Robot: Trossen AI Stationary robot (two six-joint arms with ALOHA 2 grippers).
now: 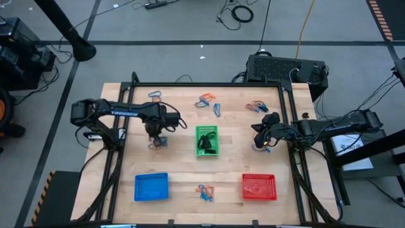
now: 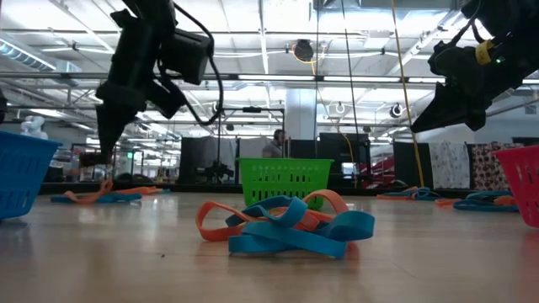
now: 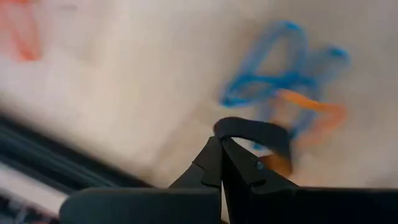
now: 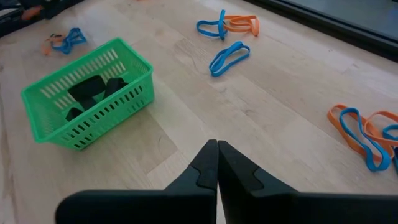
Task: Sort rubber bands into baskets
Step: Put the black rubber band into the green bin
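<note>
Starting at the left of the wooden surface point(image 1: 183, 161), the left pincer point(image 1: 155, 137) hangs low over a small tangle of blue and orange rubber bands point(image 1: 159, 142). Its fingers are pressed tight together, and the left wrist view shows a black band point(image 3: 258, 132) looped over the fingertips while the blue-and-orange tangle point(image 3: 283, 93) lies just beyond them. Toward the near edge on this side sits the blue basket point(image 1: 152, 187). Up at the far edge, a single orange-and-blue pair point(image 1: 155, 95) lies alone.

Moving to the middle, the green basket point(image 1: 207, 140) stands at centre with black bands point(image 1: 205, 142) piled inside it; the right wrist view catches those dark loops point(image 4: 93, 90) through the mesh. Beyond it lies another orange and blue cluster point(image 1: 209, 102), and near the front edge, between the blue and red baskets, one more small heap point(image 1: 205, 191), the one filling the low view point(image 2: 286, 225).

Over to the right, the right pincer point(image 1: 262, 142) hovers above the surface with its fingers fully closed and nothing between them. A blue-orange bunch point(image 1: 256, 106) lies toward the far edge behind it. The red basket point(image 1: 259, 187) sits at the near right.
</note>
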